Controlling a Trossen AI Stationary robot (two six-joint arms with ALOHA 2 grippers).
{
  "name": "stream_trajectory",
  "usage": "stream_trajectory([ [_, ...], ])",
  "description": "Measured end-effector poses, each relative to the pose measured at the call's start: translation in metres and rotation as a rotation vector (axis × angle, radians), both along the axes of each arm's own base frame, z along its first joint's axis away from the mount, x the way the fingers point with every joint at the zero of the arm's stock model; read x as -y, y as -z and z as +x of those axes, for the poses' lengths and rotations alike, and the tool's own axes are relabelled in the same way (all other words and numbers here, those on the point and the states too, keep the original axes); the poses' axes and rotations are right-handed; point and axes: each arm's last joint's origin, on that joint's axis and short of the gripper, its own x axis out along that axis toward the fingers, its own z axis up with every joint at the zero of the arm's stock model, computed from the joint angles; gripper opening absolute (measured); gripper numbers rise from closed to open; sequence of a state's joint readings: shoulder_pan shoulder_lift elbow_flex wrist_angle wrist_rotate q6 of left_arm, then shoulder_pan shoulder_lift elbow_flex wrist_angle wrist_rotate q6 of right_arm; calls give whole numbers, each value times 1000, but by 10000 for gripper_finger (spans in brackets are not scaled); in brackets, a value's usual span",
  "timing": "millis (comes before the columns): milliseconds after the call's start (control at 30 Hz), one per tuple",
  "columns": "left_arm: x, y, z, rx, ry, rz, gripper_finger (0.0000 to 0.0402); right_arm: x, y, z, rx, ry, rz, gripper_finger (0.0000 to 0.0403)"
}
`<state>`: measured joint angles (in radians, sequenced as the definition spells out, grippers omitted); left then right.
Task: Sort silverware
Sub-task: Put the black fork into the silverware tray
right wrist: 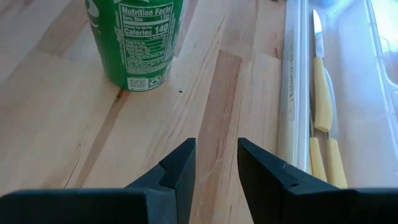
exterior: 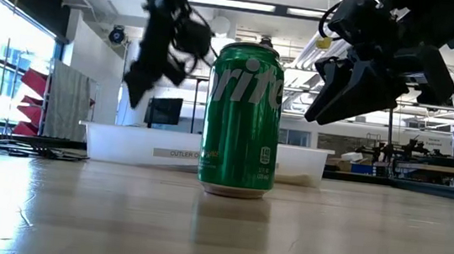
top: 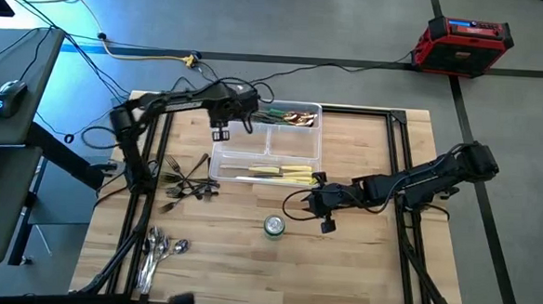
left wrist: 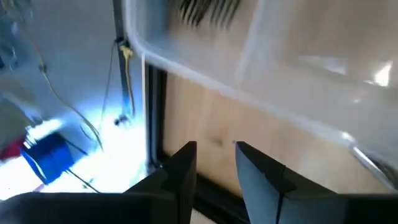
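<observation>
A: Our left gripper (top: 221, 128) hangs over the tray's (top: 223, 161) far-left corner, fingers a little apart and nothing between them. Forks (top: 188, 185) lie heaped on the tabletop (top: 358, 268) left of the tray, spoons (top: 159, 250) near the front edge.

B: Our right gripper (top: 322, 209), also slightly apart and empty, waits just off the tray's knives (top: 284, 173), near the can (top: 274, 227).

A: We'd best take one fork by its handle, clear of the tangle.
</observation>
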<state>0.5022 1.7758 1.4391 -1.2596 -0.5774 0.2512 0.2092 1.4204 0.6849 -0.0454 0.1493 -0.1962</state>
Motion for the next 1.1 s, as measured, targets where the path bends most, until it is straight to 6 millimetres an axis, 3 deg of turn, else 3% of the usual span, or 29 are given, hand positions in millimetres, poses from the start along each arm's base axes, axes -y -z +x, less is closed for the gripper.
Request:
stream_trajectory([
  [133, 44, -29, -18, 185, -87, -28, 94, 0, 0, 0, -3, 11, 11, 103],
  [267, 87, -33, -43, 367, -159, -151, 94, 0, 1, -1, -11, 19, 26, 103],
  [467, 135, -1, -84, 477, -315, -325, 94, 0, 1, -1, -12, 21, 31, 103],
  [700, 170, 49, -119, 353, -561, -489, 94, -1, -1, 1, 12, 20, 36, 103],
  [833, 182, 69, -129, 317, -616, -449, 94, -1, -1, 1, 19, 20, 38, 103],
  [1100, 195, 87, -124, 431, -544, -466, 94, -1, -2, 1, 20, 22, 41, 103],
])
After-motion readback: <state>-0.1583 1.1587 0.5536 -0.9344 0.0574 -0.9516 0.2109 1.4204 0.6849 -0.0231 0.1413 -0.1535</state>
